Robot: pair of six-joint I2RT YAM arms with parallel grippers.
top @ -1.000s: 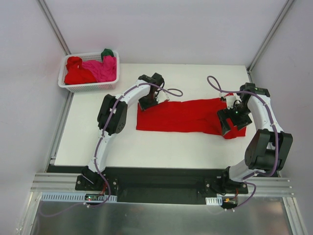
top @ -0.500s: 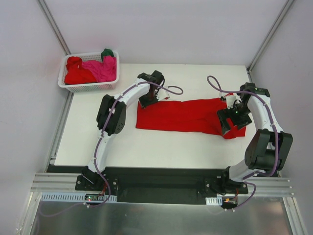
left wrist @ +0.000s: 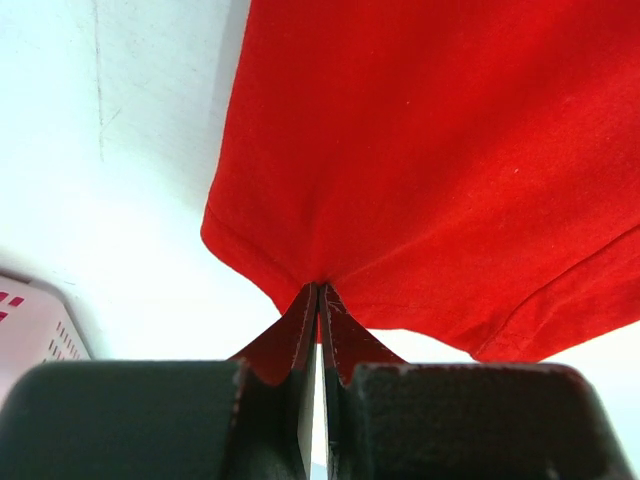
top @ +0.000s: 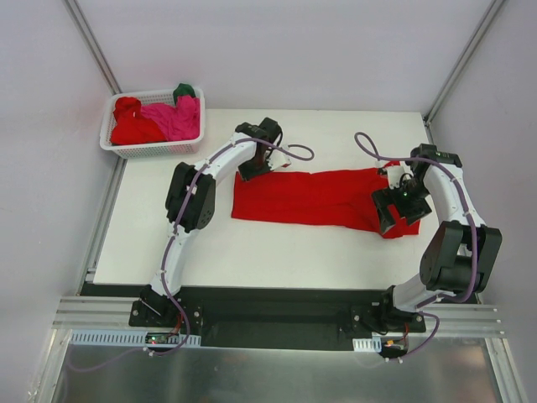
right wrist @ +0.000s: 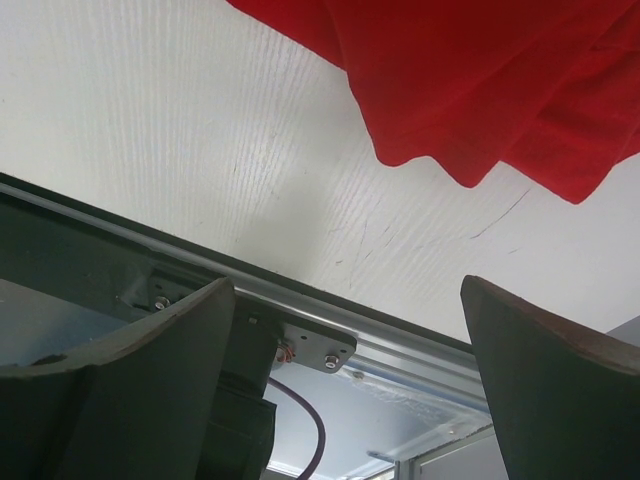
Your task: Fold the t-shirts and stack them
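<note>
Bright, even light, no glare. The overhead view is sharp; the white table (top: 168, 243) shows only faint shadows around the red shirt (top: 310, 197). In the left wrist view, a soft grey shadow lies left of the shirt and the table nearly washes out. In the right wrist view, the dark near fingers (right wrist: 120, 390) are blurred.

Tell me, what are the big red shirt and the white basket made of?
The red shirt looks like soft knit cloth, probably cotton, matte: it wrinkles, bunches where it is pinched, and has a stitched hem. The white basket looks like hard plastic, smooth, with a lattice of small holes in its wall.
</note>
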